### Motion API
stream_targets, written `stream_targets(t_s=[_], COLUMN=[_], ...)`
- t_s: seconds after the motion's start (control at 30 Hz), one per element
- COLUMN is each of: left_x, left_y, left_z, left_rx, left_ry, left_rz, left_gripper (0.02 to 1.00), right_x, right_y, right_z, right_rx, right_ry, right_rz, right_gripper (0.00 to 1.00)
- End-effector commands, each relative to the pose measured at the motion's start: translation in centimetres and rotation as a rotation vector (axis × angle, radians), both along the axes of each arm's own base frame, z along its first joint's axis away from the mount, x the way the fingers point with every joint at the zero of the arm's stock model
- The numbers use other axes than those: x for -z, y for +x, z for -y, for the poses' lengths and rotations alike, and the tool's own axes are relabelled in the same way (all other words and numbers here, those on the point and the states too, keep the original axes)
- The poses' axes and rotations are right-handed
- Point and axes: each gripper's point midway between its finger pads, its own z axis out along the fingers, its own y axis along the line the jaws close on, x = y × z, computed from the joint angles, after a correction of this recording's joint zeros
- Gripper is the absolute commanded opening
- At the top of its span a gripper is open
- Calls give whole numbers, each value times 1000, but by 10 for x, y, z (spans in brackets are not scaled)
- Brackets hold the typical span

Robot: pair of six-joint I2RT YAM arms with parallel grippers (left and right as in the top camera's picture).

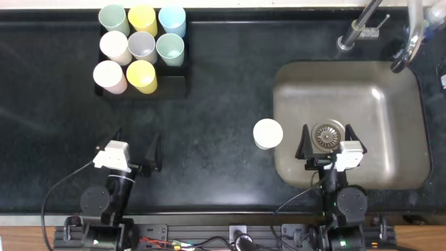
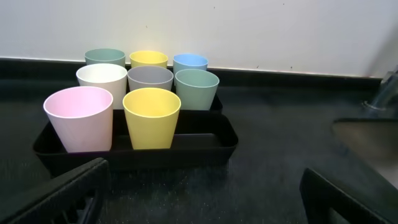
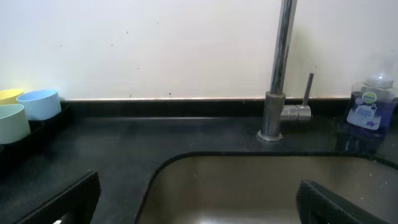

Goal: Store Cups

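The worktop (image 1: pixel 223 104) is dark, almost black, with fine pale speckles, and it runs under a plain white wall (image 2: pixel 261 31). A low dark upstand (image 3: pixel 186 109) joins the two along the back edge. A steel sink (image 1: pixel 390 90) is set in the right part of the worktop, with a round drain (image 1: pixel 327 134) in its left half. Behind the sink, at the back edge, stands a tall metal tap (image 3: pixel 280 74) with a thin side lever (image 3: pixel 308 87). A blue soap bottle (image 3: pixel 371 106) stands near it, toward the right edge. Beyond the front edge a brown wooden surface (image 1: pixel 21 237) shows. The light is even and soft
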Motion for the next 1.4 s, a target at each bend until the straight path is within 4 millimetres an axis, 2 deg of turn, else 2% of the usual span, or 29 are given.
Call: stream_targets(t_s=[0.03,0.37,0.47,0.6,0.73,0.87,0.97,1.1,1.3,1.4], left_x=[-1,-1,-1,-1,-1,-1,-1,-1,-1,-1], left_y=[-1,-1,-1,-1,-1,-1,-1,-1,-1,-1], left_z=[1,1,1,1,1,1,1,1,1,1], left_rx=[9,9,9,9,9,9,9,9,9,9], left_ry=[17,17,17,17,17,17,17,17,17,17], left_rz=[8,8,8,8,8,8,8,8,8,8], left_gripper=[1000,1000,1000,1000,1000,998,1000,998,1000,1000], right_x=[3,2,-3,-30,-66,-93,-101,-91,-35,-5], right_y=[0,0,-1,2,10,11,6,6,10,11], right_z=[-1,0,-1,-1,-6,-21,-37,-49,-74,-78], right_rx=[-1,2,-1,1,-22,-91,-172,-227,-382,-401], right_ry=[4,9,28,24,6,37,56,77,79,94], right_rz=[1,4,-1,-77,-243,-458,-645,-867,-1183,-1330], right_gripper=[998,998,1000,998,998,996,998,996,998,996])
